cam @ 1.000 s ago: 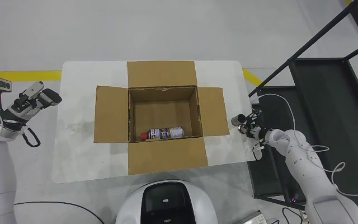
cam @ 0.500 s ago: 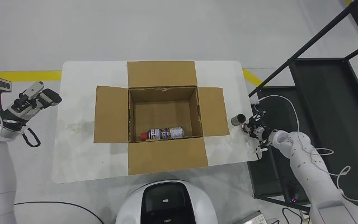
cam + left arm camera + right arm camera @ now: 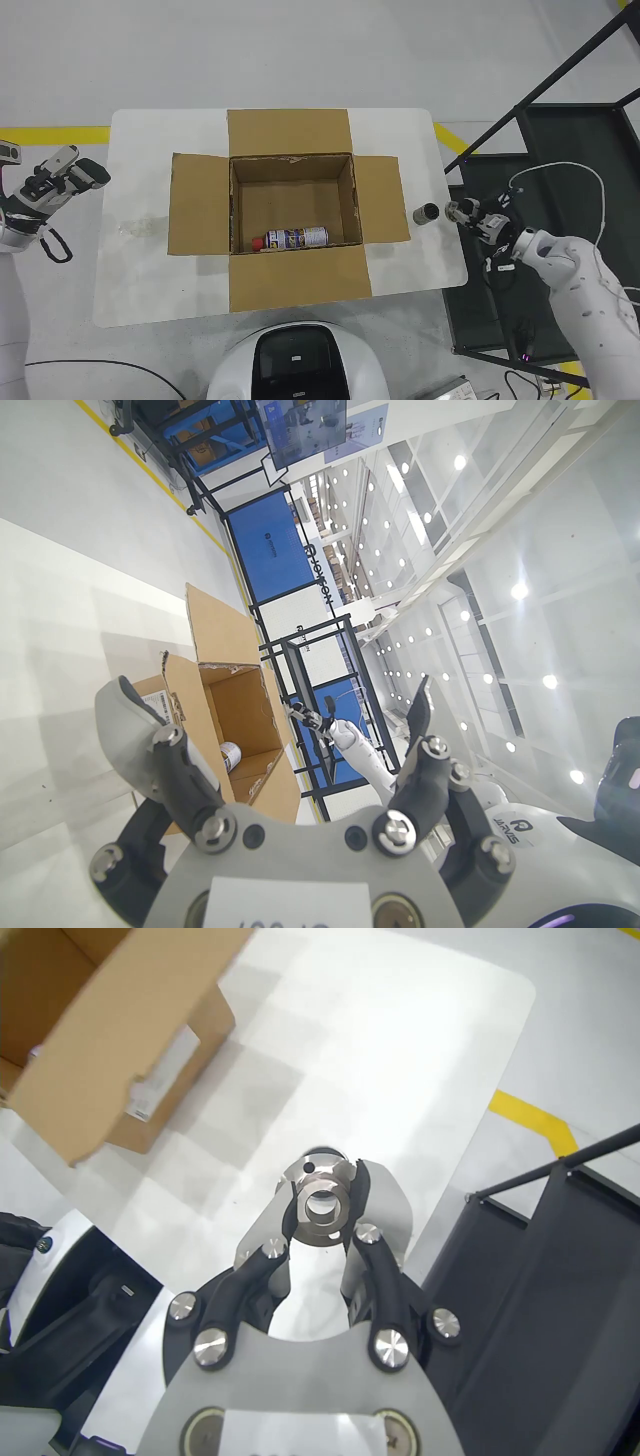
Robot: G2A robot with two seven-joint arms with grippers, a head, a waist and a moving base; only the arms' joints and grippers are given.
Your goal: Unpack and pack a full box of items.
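An open cardboard box [image 3: 290, 130] sits mid-table with its flaps spread flat. Inside lies a spray can [image 3: 292, 239] with a red cap, also seen as the can [image 3: 231, 755] in the left wrist view. A small metal cylinder [image 3: 426, 213] rests on the table just right of the box's right flap. My right gripper [image 3: 458, 211] is a short gap to the cylinder's right, closed on a small metal part, with the cylinder [image 3: 322, 1200] in line ahead of its fingertips. My left gripper [image 3: 72, 176] hangs open and holds nothing, off the table's left edge, shown as the left gripper [image 3: 270, 700].
The white table [image 3: 140, 280] has bare room left of the box. A black metal rack [image 3: 560, 150] stands close against the table's right side, behind my right arm. Yellow floor tape [image 3: 60, 133] runs past the left edge.
My right gripper has drawn back to the right, away from the metal cylinder, which stays put on the table. The left arm has not moved.
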